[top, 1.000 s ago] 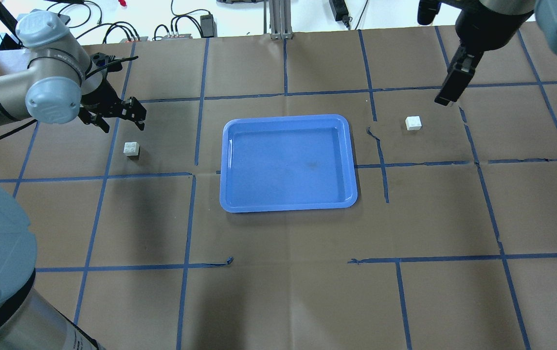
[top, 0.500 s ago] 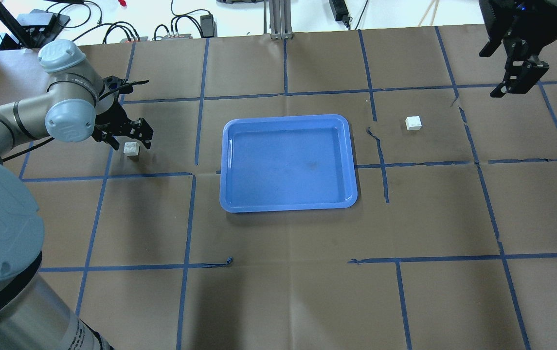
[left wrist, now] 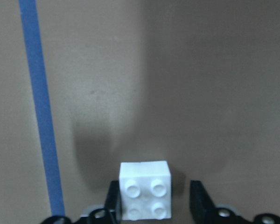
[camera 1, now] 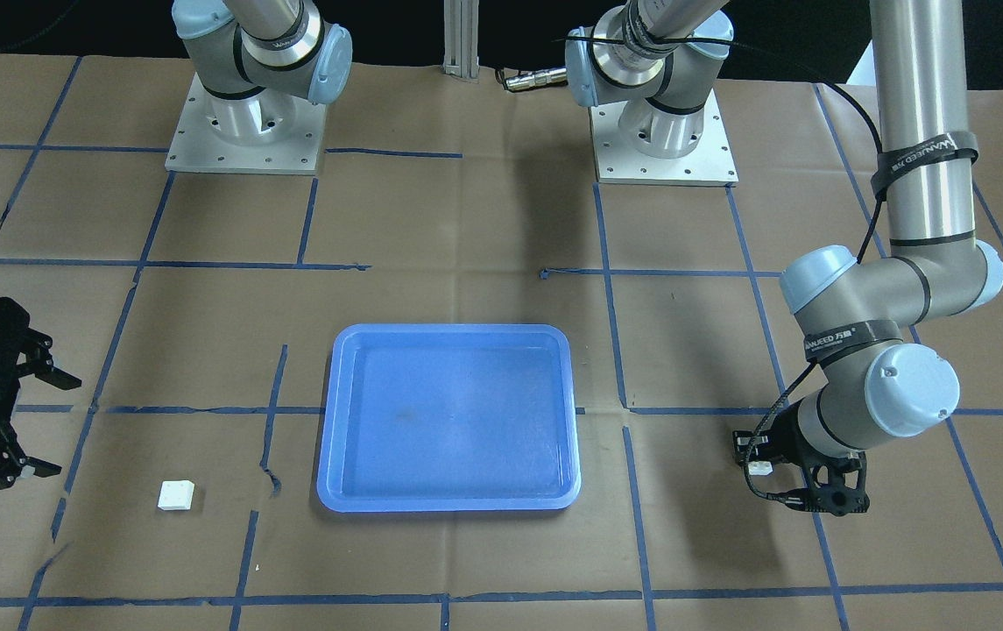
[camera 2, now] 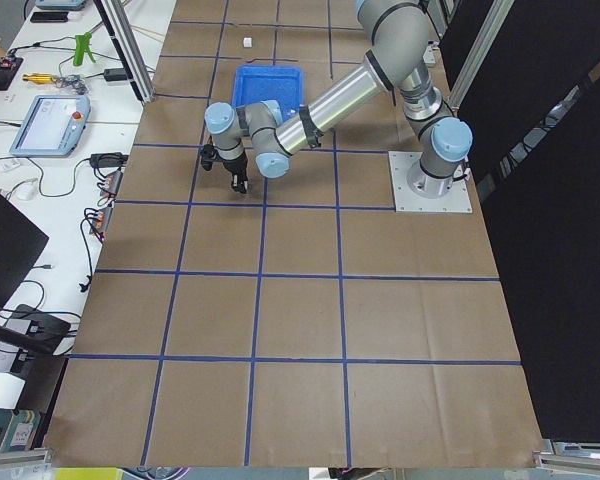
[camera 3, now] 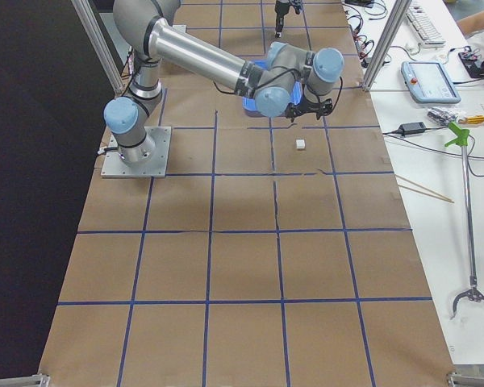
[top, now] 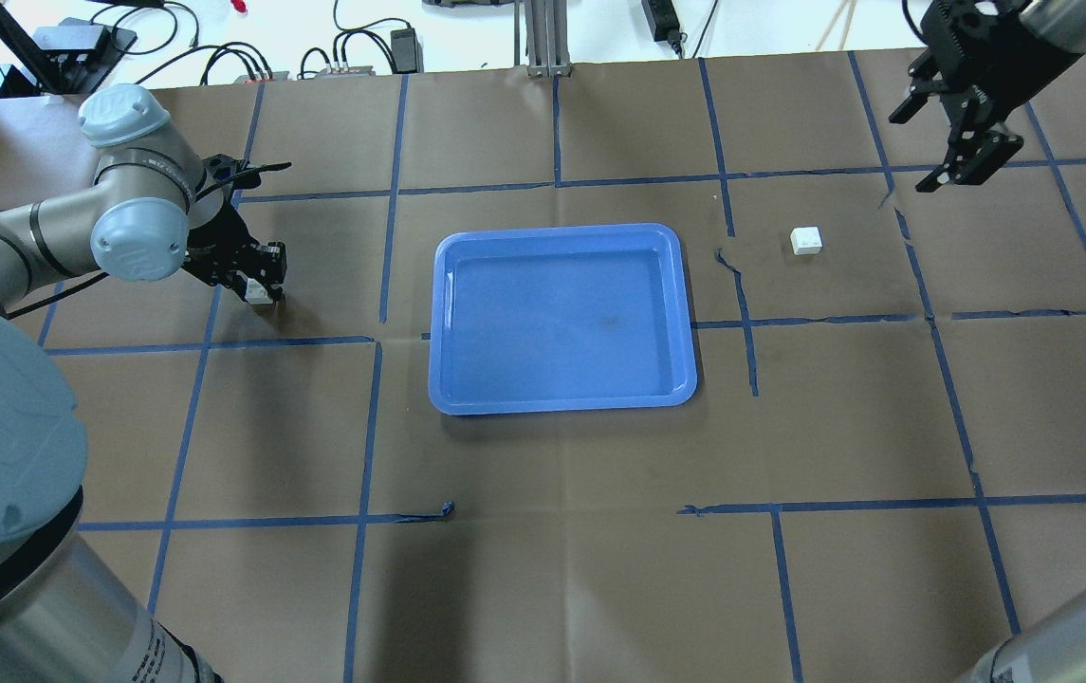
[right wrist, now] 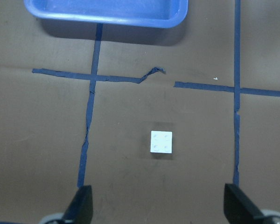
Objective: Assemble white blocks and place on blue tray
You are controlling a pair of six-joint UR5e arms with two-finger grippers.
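One white block [top: 262, 295] sits on the table left of the blue tray [top: 561, 318]. My left gripper [top: 256, 281] is lowered over it, open. In the left wrist view the block [left wrist: 144, 196] lies between the fingers, touching one finger [left wrist: 113, 203], with a gap to the other. The second white block [top: 806, 240] lies right of the tray, alone. My right gripper [top: 912, 152] hovers open behind and to the right of it. The right wrist view shows this block [right wrist: 161, 142] ahead of wide-open fingers [right wrist: 81, 207].
The table is brown paper with a blue tape grid. The tray holds nothing and its near rim shows in the right wrist view [right wrist: 107, 18]. Cables and power bricks [top: 353, 57] lie past the far edge. Both arm bases [camera 1: 243, 131] stand on the robot's side.
My left gripper came down toward the left block and now straddles it. My right arm swung away to the right from beside the second block, then came back a little.
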